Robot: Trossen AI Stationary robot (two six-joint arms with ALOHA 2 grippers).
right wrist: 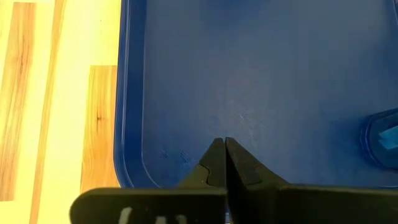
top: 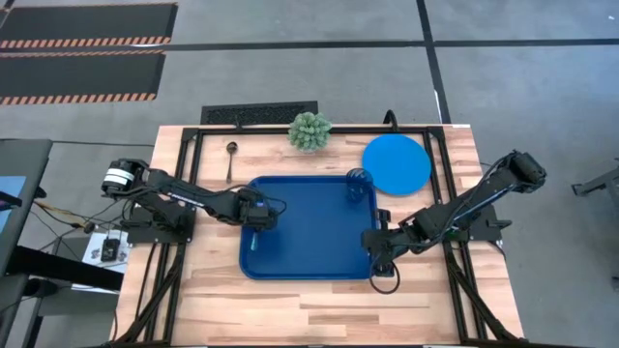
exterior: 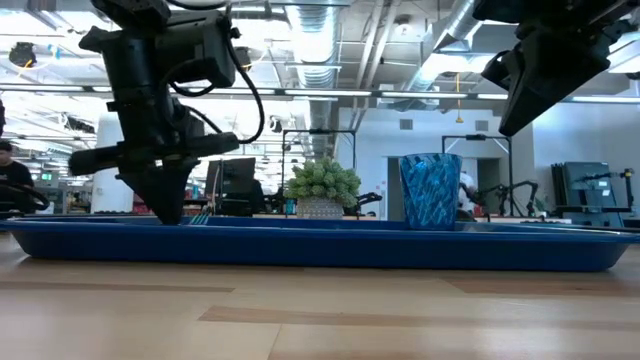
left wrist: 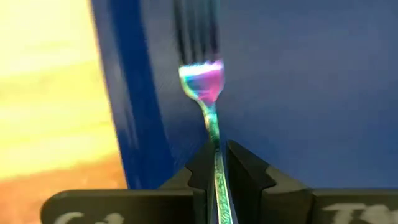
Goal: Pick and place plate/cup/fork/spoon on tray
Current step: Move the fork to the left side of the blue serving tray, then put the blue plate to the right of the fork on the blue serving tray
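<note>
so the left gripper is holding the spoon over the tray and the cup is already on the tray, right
Not quite: the left gripper is shut on the fork, not the spoon, as the left wrist view shows. The spoon lies on the table in the high view. The cup does stand on the tray.

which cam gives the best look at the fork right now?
Left wrist view: the fork fills the frame, its handle clamped in the left end effector, tines over the tray. High view shows only a teal sliver below that end effector. Low view barely shows it; right wrist view doesn't.
</note>
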